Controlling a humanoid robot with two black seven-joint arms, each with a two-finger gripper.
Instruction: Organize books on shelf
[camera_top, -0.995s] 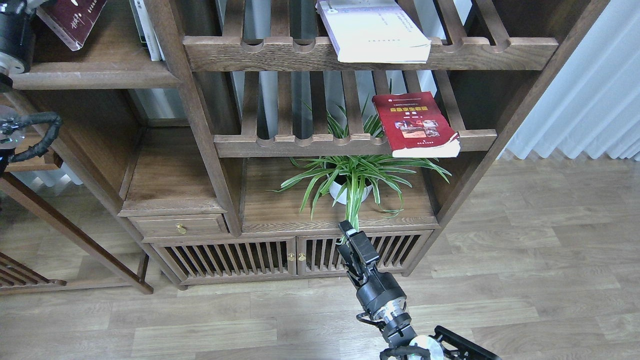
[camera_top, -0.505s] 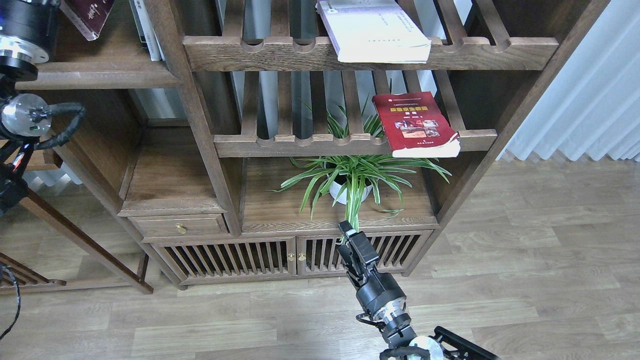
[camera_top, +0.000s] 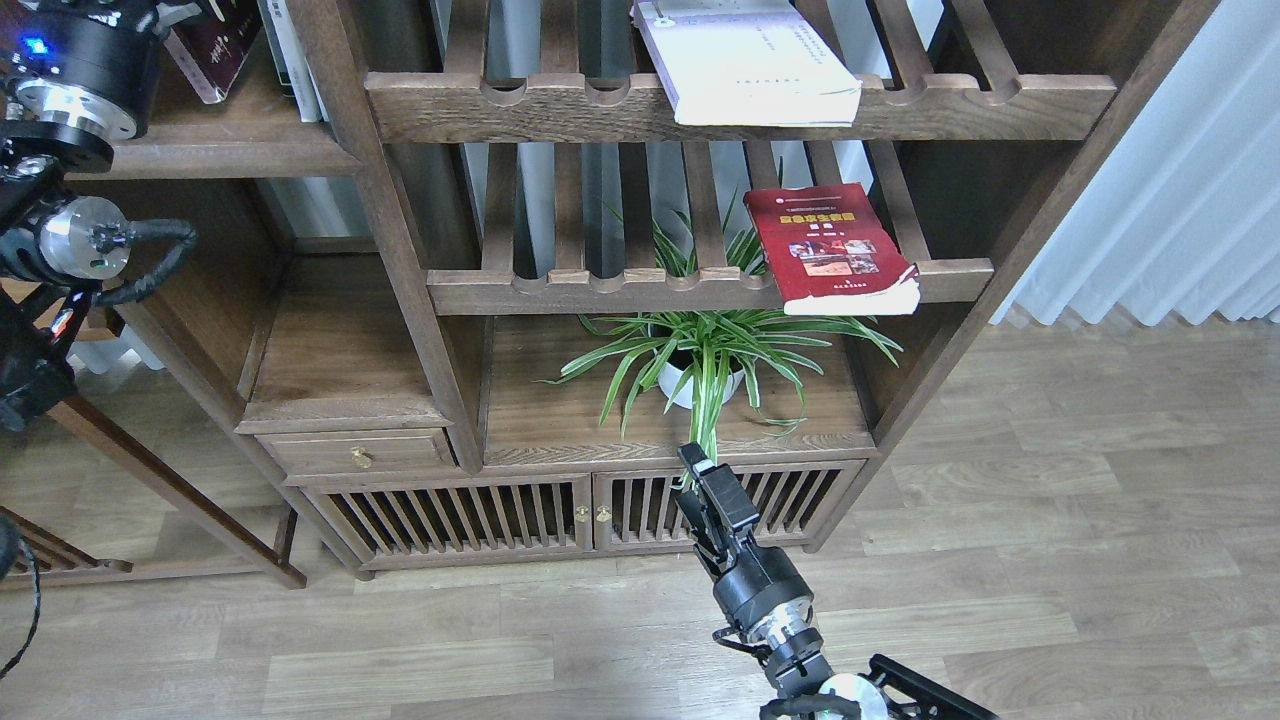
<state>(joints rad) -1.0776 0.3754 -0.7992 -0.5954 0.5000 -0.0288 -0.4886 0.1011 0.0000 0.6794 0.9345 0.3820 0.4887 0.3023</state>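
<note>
The dark maroon book (camera_top: 212, 52) with white characters hangs tilted over the solid dark-brown shelf (camera_top: 215, 158) at the top left, its top cut off by the frame edge. My left gripper (camera_top: 172, 14) is at that edge, mostly out of view, and seems shut on the book. The thick white book (camera_top: 750, 65) lies flat on the upper slatted rack. The bright red book (camera_top: 835, 245) lies flat on the lower slatted rack, its corner overhanging the rail. My right gripper (camera_top: 703, 472) hangs low in front of the cabinet doors, empty, fingers together.
Thin white books (camera_top: 292, 60) stand upright at the shelf's right end, against the post (camera_top: 350, 130). A potted spider plant (camera_top: 705, 365) sits under the lower rack. A drawer and slatted cabinet doors (camera_top: 580, 515) are below. White curtains hang at the right.
My left arm has moved right and the maroon book has travelled with it toward the upright white books. The right arm and the other two books have not moved.
</note>
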